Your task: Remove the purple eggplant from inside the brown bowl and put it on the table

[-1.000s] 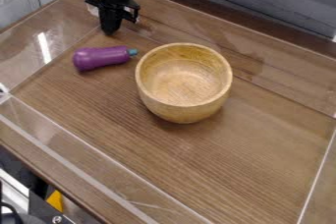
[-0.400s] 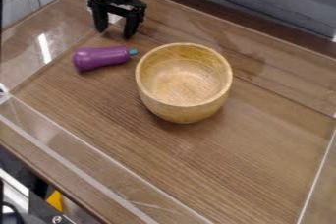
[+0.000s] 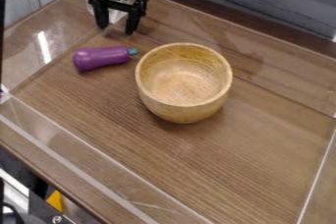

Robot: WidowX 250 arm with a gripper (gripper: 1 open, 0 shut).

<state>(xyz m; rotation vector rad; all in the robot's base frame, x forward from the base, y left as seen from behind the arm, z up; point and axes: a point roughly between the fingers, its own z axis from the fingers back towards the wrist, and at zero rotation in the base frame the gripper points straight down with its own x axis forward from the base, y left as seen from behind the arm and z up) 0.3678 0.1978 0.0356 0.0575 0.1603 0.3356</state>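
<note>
One purple eggplant (image 3: 104, 59) on the table (image 3: 197, 169), nearer the camera than the hand (image 3: 118, 24), fingers spread wide

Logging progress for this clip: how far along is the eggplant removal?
The eggplant already lies on the table, beside the brown bowl, whose inside shows nothing. Nothing appears to be in hand: the gripper is off beyond the eggplant, apart from it. No step of the task seems left.

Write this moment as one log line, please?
Gripper: open, holding nothing | eggplant: on table, beside bowl | bowl: upright, nothing inside
</note>
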